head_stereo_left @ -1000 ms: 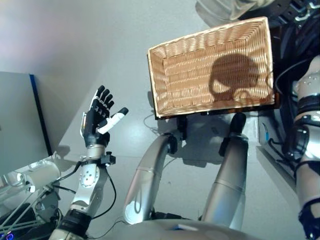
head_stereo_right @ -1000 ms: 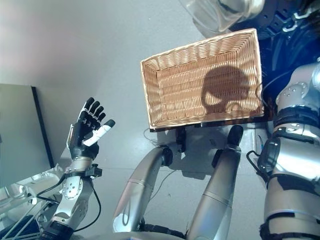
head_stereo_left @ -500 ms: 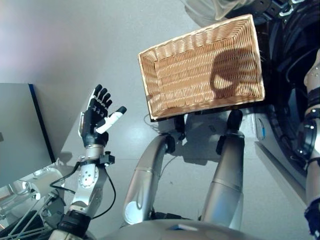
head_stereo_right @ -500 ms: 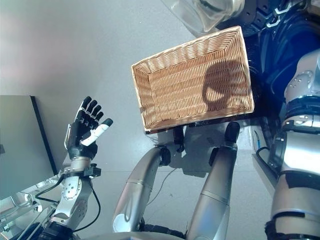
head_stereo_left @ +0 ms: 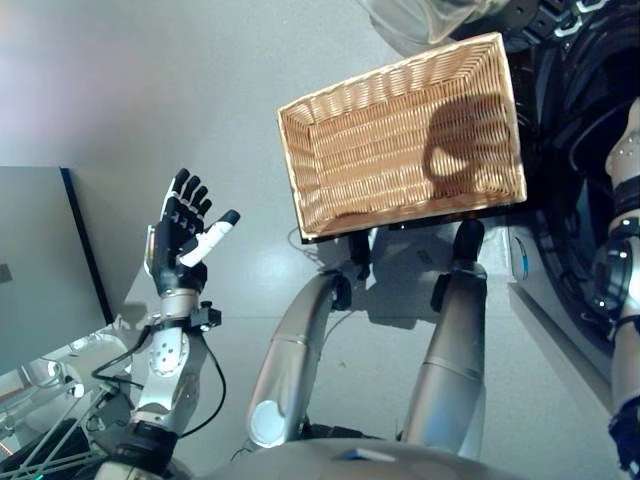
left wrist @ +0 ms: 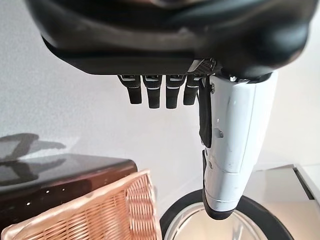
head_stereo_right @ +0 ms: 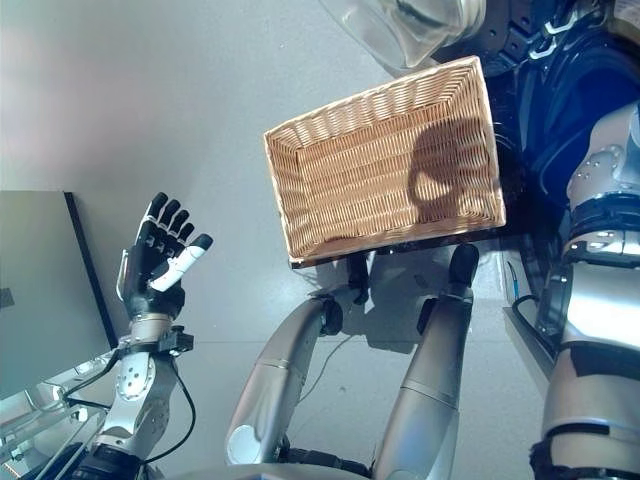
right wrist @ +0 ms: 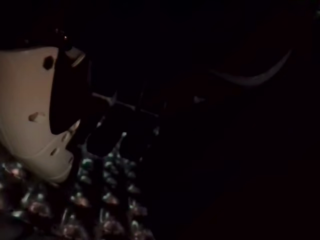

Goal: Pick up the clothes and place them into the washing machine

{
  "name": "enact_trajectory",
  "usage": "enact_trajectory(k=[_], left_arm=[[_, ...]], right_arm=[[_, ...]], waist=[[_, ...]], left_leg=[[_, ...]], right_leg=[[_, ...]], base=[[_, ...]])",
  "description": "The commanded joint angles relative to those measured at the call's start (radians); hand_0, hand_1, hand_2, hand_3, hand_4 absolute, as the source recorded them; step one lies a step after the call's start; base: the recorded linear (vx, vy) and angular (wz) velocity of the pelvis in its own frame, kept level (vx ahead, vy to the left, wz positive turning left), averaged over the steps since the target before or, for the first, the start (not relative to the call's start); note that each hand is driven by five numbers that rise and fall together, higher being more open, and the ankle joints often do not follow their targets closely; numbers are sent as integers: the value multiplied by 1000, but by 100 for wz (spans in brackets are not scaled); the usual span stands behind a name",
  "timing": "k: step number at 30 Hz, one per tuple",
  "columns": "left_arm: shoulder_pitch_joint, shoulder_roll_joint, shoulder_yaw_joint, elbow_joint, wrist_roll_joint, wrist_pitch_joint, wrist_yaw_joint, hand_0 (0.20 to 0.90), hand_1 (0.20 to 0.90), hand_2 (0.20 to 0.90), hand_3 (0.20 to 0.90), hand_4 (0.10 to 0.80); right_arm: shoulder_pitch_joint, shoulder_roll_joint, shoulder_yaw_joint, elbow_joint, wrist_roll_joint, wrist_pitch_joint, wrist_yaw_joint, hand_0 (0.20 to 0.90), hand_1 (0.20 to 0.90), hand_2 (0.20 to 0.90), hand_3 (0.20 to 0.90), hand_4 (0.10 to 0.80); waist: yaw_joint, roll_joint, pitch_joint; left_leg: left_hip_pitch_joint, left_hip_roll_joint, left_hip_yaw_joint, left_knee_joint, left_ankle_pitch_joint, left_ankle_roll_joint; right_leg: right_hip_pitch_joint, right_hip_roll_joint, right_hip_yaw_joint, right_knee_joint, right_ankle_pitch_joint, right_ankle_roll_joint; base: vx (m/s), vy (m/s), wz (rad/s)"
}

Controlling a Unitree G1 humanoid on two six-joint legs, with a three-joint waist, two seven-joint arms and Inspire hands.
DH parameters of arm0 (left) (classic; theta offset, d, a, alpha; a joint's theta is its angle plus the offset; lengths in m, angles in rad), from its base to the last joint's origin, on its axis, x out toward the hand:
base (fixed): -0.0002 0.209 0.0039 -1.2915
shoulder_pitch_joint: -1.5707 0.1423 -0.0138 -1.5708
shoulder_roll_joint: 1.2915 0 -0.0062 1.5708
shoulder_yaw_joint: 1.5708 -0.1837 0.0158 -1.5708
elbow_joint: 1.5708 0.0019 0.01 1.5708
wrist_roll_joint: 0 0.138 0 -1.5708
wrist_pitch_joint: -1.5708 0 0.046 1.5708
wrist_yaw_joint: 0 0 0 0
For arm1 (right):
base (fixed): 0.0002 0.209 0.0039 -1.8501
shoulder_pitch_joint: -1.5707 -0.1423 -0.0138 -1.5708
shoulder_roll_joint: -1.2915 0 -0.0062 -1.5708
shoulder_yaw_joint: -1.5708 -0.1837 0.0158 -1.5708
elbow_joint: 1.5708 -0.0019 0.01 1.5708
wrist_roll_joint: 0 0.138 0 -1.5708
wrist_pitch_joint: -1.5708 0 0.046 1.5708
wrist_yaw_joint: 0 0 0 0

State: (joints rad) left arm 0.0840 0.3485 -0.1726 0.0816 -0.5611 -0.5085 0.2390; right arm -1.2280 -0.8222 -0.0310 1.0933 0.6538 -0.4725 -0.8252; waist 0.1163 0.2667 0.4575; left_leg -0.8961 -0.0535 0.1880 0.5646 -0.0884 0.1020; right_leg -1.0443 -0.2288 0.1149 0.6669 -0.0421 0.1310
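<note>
clothes show in neither eye view: the wicker basket (head_stereo_left: 405, 140) lies bare on a dark stand above the grey floor (head_stereo_left: 150, 90), the washing machine (head_stereo_left: 590, 120) opens dark at the right with its clear door (head_stereo_right: 400, 25) beyond the basket, and the left robot hand (head_stereo_left: 180, 240) is raised at the left, fingers spread and holding nothing. left wrist view: its fingers (left wrist: 155, 92) and white-covered thumb (left wrist: 235, 145) stand apart over the basket's corner. right wrist view: the right robot hand (right wrist: 40, 110) sits in darkness, its grip impossible to tell.
</note>
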Motion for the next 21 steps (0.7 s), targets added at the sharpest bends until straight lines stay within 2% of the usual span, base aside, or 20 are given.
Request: enact_trajectory(k=[1,14,15,16,21], left_arm=[[52,13,63,-12,-14,-103,15,900,900,900,900,800],[54,10,69,-9,-19,-104,5,900,900,900,900,800],[56,12,68,-10,-18,-105,7,900,900,900,900,800],[58,10,67,-10,-18,-104,8,900,900,900,900,800],[61,11,64,-16,-28,-100,-2,900,900,900,900,800]], right_arm=[[-65,-155,69,-125,-56,-87,6,200,200,200,200,300],[-65,-160,64,-125,-56,-86,4,200,200,200,200,300],[-68,-162,64,-115,-54,-83,3,425,425,425,425,461],[-71,-160,66,-110,-50,-82,5,900,900,900,900,800],[-72,-151,77,-85,-24,-71,33,900,900,900,900,800]], waist=[[27,3,-162],[26,1,-166],[27,1,-166],[29,2,-167],[27,1,-163]], left_leg=[[23,41,-138,-98,32,-146],[56,38,-136,-135,43,-147],[57,38,-135,-137,44,-147],[58,38,-135,-138,45,-147],[66,38,-133,-142,45,-147]], right_leg=[[74,50,-107,39,-135,-80],[104,49,-111,12,-129,-76],[107,47,-112,9,-127,-76],[108,47,-113,8,-127,-76],[114,52,-112,1,-124,-77]], base=[[0,0,0],[0,0,0],[0,0,0],[0,0,0],[0,0,0]])
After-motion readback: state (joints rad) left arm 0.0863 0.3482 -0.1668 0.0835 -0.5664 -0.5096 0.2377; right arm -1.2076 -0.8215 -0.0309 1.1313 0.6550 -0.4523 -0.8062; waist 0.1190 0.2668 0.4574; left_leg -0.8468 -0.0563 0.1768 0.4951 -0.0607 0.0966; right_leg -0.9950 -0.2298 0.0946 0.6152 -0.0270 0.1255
